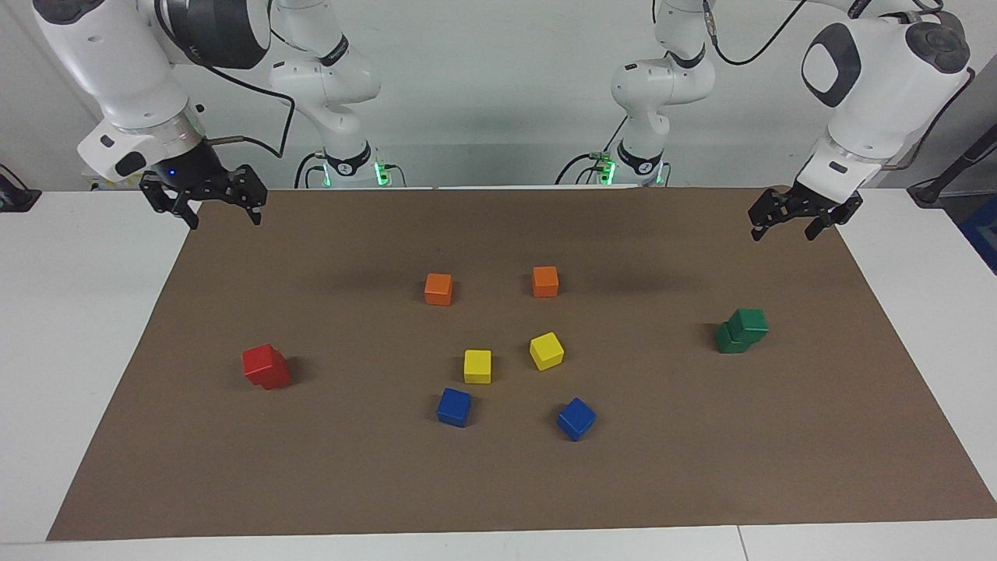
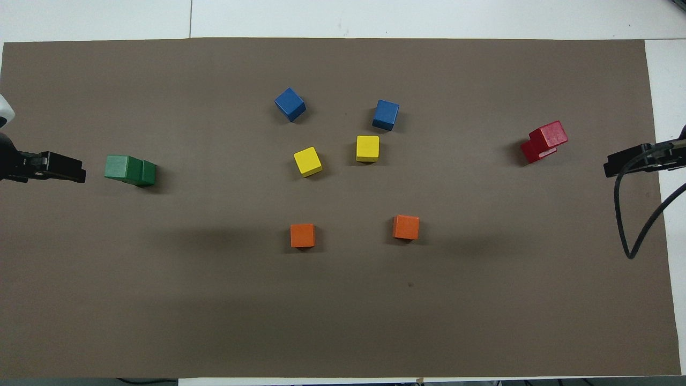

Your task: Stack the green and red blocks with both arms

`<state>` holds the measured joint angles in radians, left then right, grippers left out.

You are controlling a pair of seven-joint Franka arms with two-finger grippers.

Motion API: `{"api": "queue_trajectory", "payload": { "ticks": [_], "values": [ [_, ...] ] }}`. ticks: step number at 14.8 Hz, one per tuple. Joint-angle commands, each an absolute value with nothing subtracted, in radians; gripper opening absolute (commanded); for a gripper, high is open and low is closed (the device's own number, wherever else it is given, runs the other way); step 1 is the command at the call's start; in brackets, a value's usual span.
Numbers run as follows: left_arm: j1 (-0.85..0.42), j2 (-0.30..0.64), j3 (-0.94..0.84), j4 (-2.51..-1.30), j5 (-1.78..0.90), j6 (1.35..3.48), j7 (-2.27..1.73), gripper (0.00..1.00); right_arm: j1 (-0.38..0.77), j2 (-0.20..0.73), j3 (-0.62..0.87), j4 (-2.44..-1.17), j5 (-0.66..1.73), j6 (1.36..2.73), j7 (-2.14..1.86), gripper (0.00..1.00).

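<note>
Two dark green blocks stand stacked, the top one sitting askew, toward the left arm's end of the brown mat; they also show in the overhead view. Two bright red blocks stand stacked, also askew, toward the right arm's end, and show from above too. My left gripper hangs open and empty over the mat's edge at its own end, apart from the green stack. My right gripper hangs open and empty over the mat's edge at its end, apart from the red stack.
In the middle of the mat lie two orange cubes nearest the robots, two yellow cubes farther out, and two blue cubes farthest. A black cable hangs by the right gripper.
</note>
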<state>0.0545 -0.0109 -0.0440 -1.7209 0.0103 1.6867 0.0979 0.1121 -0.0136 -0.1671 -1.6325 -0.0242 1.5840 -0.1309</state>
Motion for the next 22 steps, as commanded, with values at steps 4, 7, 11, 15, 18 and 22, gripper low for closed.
{"api": "queue_trajectory", "payload": {
  "ticks": [4, 7, 11, 15, 18, 22],
  "values": [
    [-0.025, 0.072, 0.028, -1.580, -0.002, 1.597, 0.068, 1.00, 0.114, -0.031, -0.169, -1.644, -0.009, 1.577, -0.109, 1.00],
    [-0.034, 0.063, 0.025, -1.585, 0.000, 1.595, 0.052, 1.00, 0.114, -0.031, -0.169, -1.644, -0.011, 1.578, -0.109, 1.00],
    [-0.038, 0.049, 0.017, -1.577, -0.002, 1.572, 0.054, 1.00, 0.110, -0.031, -0.169, -1.643, -0.011, 1.578, -0.109, 1.00],
    [-0.041, 0.051, 0.018, -1.543, 0.000, 1.569, 0.055, 1.00, 0.109, -0.031, -0.169, -1.640, -0.011, 1.578, -0.110, 1.00],
    [-0.041, 0.049, 0.017, -1.540, -0.002, 1.575, 0.054, 1.00, 0.110, -0.031, -0.169, -1.640, -0.012, 1.578, -0.109, 1.00],
    [-0.043, 0.049, 0.015, -1.540, 0.002, 1.578, 0.055, 1.00, 0.109, -0.031, -0.169, -1.640, -0.012, 1.578, -0.109, 1.00]
  ]
}}
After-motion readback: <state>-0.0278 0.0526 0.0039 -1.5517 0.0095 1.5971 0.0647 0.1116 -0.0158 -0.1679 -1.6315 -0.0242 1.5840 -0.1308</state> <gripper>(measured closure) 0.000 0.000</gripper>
